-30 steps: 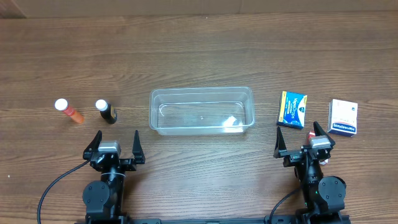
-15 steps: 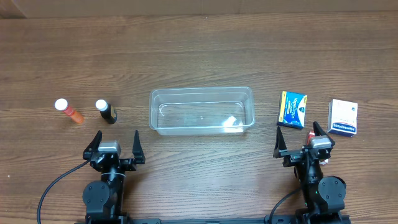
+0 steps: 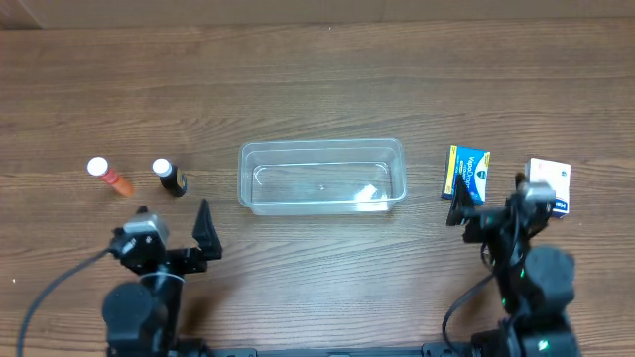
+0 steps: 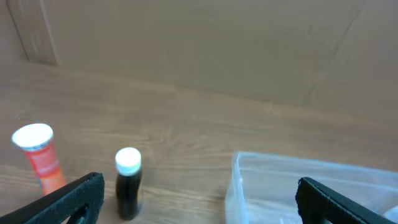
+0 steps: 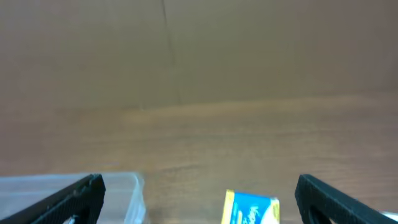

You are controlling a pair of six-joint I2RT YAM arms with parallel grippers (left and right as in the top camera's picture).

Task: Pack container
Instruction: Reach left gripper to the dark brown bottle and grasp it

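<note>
The clear plastic container sits empty at the table's middle; it also shows in the left wrist view and the right wrist view. A black bottle with a white cap and an orange bottle with a white cap stand to its left. A blue and yellow box and a white box lie to its right. My left gripper is open and empty, near the bottles. My right gripper is open and empty, well above the table, short of the blue box.
A brown cardboard wall runs along the table's far edge. Bare wood table lies behind the container.
Both arms have lifted and moved forward from their rest pose. The left gripper swung left toward the bottles; the right gripper moved toward the boxes.
</note>
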